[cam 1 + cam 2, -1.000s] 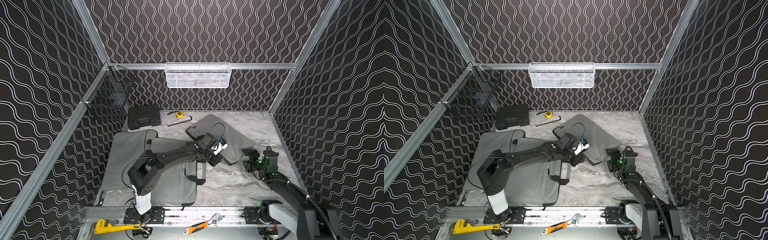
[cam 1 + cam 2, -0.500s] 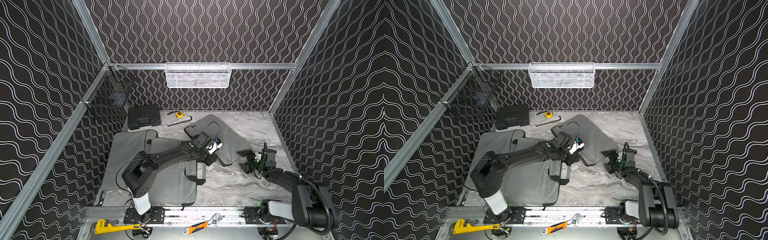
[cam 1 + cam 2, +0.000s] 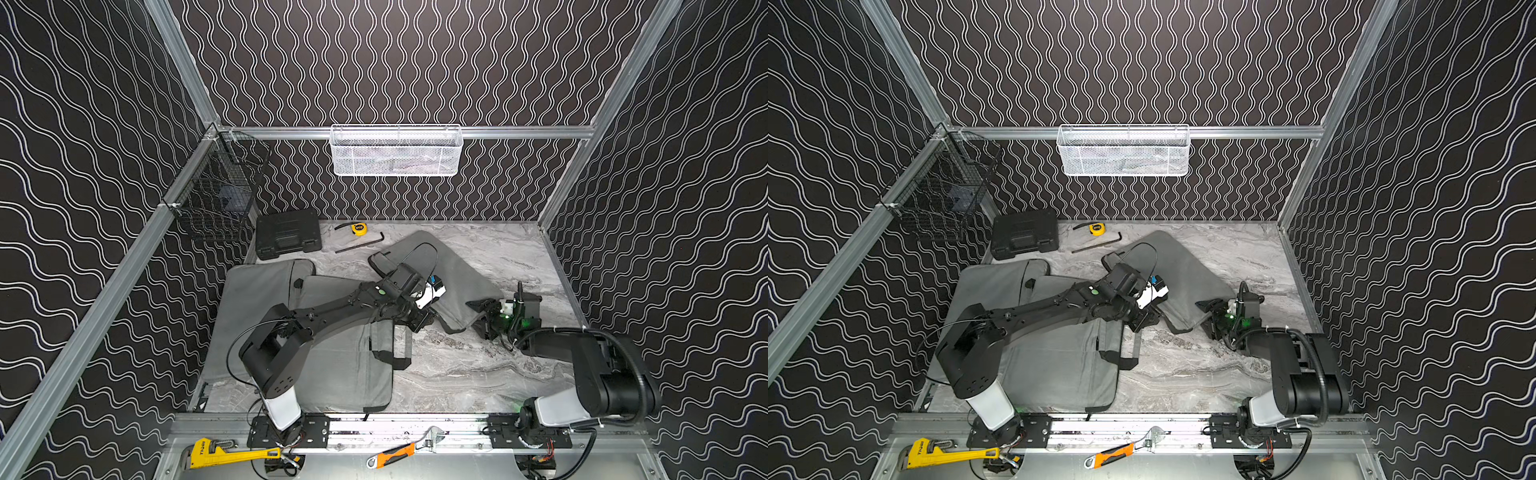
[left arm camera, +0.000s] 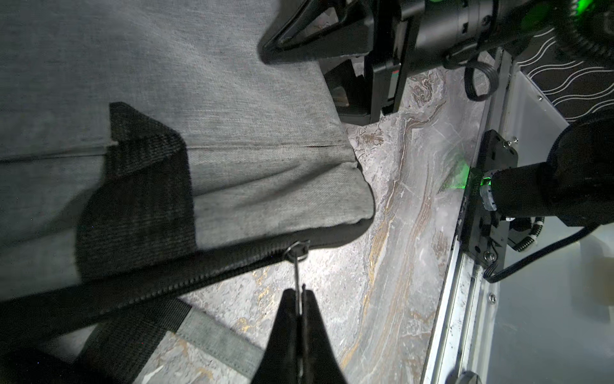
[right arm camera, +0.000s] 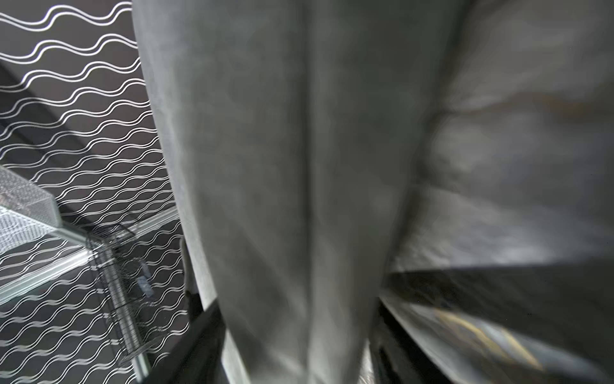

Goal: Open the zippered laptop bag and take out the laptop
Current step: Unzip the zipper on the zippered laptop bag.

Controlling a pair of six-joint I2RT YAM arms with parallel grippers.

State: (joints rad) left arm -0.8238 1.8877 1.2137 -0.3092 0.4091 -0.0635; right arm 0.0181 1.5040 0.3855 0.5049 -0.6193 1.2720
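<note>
tabletop (image 4: pixel 392 266): zipper pull (image 4: pixel 296 266) inside left tool (image 4: pixel 301 299)

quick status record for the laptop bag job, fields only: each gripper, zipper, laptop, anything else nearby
left gripper: shut on the thin metal zipper pull
right gripper: jaws either side of a corner of the grey fabric laptop bag; cannot tell whether clamped
black zipper: slider sits near that corner
laptop: not visible
nearby: second grey bag lying flat
</note>
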